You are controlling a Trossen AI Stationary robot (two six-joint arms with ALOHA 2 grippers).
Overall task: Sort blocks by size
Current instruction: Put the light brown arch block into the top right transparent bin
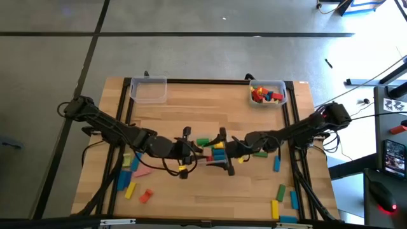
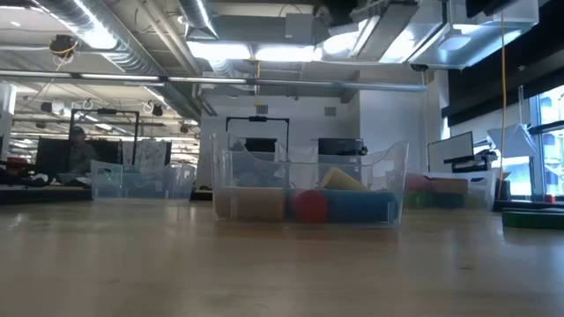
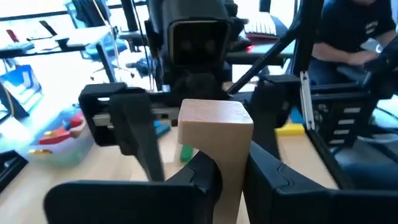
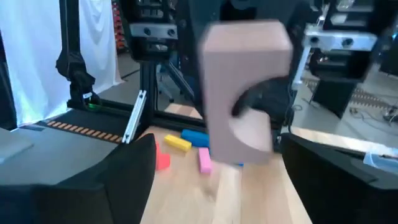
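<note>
Both arms meet over the middle of the table. My left gripper [image 1: 189, 151] [image 3: 230, 174] is shut on a plain wooden arch block [image 3: 214, 127] [image 4: 245, 93], held up in the air. My right gripper [image 1: 221, 152] [image 4: 217, 152] faces it, open wide, its fingers [image 4: 124, 180] standing on either side of the block without touching it. Coloured blocks [image 1: 218, 151] lie in a clear bin under the two grippers and flat on the table around them. The low view shows neither gripper. My left gripper pinches the arch block between its two fingers, one finger [image 3: 205, 174] lying in the arch's hollow [image 4: 252, 102] and the other [image 3: 267, 171] on the opposite flat side. The fingers come about level from the table's left. The block sticks out past them, lifted clear.
An empty clear bin [image 1: 148, 89] stands at the far left, and a clear bin holding several blocks [image 1: 267, 94] [image 2: 308, 202] at the far right. More loose blocks lie near the front left [image 1: 130, 184] and front right [image 1: 280, 191]. A person sits beyond the table [image 3: 354, 31].
</note>
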